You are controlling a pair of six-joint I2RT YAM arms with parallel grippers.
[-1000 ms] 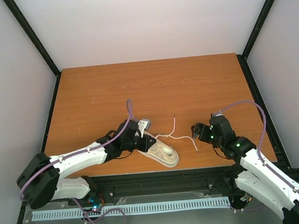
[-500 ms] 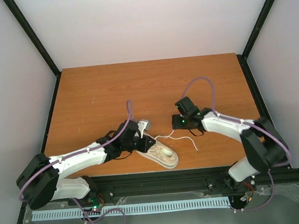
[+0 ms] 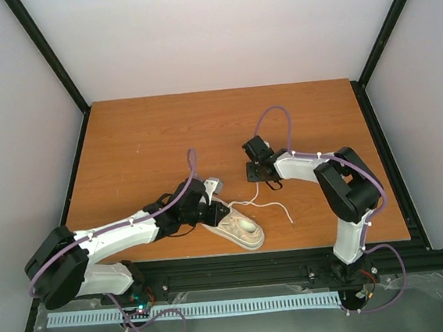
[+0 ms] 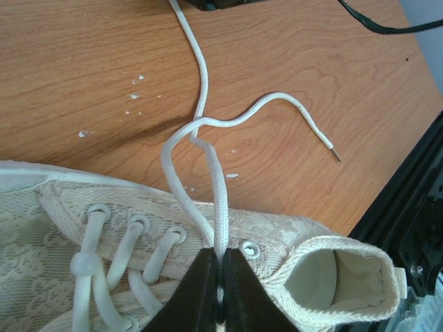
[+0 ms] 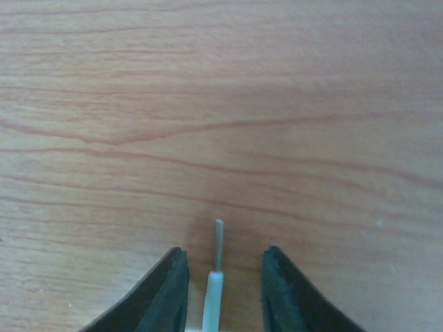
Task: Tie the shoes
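My left tool (image 4: 220,261) is pressed together, pinching two strands of the white laces (image 4: 219,194) just above the top eyelets of the cream sneaker (image 3: 242,228). The sneaker lies on the wooden desk (image 3: 155,133), close to its near edge. Farther back, my right tool (image 5: 220,277) sits low over the wood, its fingers spread on either side of one lace tip (image 5: 217,242) without touching it. The other lace tip (image 4: 327,142) lies loose on the wood.

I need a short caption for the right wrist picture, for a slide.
Open right gripper straddling the tip of a white shoelace on the wooden table.
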